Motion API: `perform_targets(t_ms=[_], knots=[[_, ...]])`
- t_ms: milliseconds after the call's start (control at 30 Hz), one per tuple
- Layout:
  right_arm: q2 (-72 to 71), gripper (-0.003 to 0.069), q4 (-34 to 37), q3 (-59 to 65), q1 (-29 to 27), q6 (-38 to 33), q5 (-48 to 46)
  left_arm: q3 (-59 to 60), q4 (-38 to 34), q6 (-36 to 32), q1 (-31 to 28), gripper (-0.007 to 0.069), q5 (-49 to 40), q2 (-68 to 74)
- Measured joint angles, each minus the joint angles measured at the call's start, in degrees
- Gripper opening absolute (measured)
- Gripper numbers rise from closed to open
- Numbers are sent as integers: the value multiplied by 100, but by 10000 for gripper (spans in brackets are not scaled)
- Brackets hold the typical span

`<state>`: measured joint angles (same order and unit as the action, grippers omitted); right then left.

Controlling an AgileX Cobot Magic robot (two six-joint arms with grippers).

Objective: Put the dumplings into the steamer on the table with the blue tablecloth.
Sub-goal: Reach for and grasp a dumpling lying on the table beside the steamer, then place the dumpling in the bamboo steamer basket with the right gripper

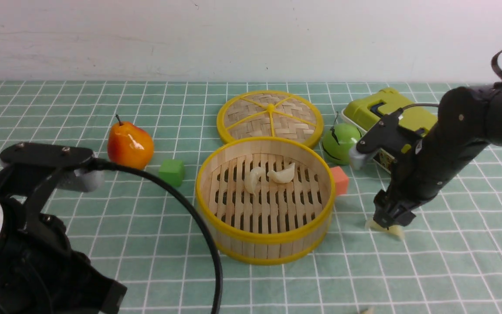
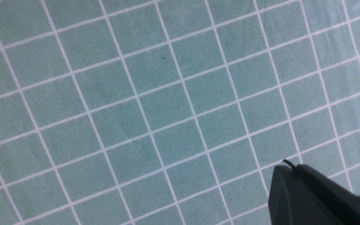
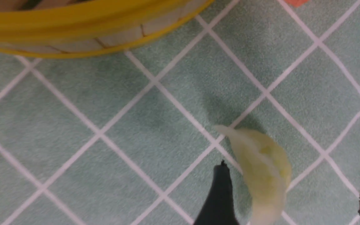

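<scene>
The bamboo steamer [image 1: 268, 239] stands mid-table on the blue tablecloth [image 1: 59, 109] with two dumplings [image 1: 254, 179] [image 1: 282, 174] lying on its slats. A third dumpling [image 1: 398, 232] lies on the cloth to the steamer's right, directly under my right gripper [image 1: 389, 220]. In the right wrist view that dumpling [image 3: 261, 168] lies between the open fingers [image 3: 219, 193], closer to one of them, and the steamer wall [image 3: 73, 34] is nearby. Another dumpling [image 1: 368, 310] peeks in at the near edge. My left gripper [image 2: 287, 170] is shut and empty over bare cloth [image 2: 167, 109] at the near left.
The woven lid [image 1: 270, 115] lies flat behind the steamer. A pear [image 1: 130, 146] and a green cube [image 1: 172, 172] sit to its left. An orange cube [image 1: 340, 180], a green apple [image 1: 340, 141] and a yellow-green box [image 1: 390, 113] sit to its right, behind my right arm.
</scene>
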<state>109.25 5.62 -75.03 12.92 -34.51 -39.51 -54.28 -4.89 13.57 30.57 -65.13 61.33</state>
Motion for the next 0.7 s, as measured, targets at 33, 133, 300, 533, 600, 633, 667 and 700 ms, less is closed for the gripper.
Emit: perform_targets(t_ms=[33,133,300,533,600,633,667,700], knots=[[87,558,-52,0,0,0,48,4,0,0,0,-14,0,0],[357,521,-190,0,0,0,189,4,0,0,0,-14,-2,0],[419,312,-179,-28,6,-16,195,4,-7,0,0,-14,4,0],[126,204,-212,-161,12,-16,-326,4,-7,0,0,-14,-1,0],[-140,204,-188,-340,34,65,-646,4,-7,-5,0,-14,-1,-17],[-383,204,-165,-487,87,167,-864,4,-2,-11,0,-14,19,-56],[-453,204,-165,-541,115,219,-925,6,-2,-22,0,-14,38,-97],[-684,204,-133,-748,256,465,-1105,6,-2,-29,0,-14,84,-181]])
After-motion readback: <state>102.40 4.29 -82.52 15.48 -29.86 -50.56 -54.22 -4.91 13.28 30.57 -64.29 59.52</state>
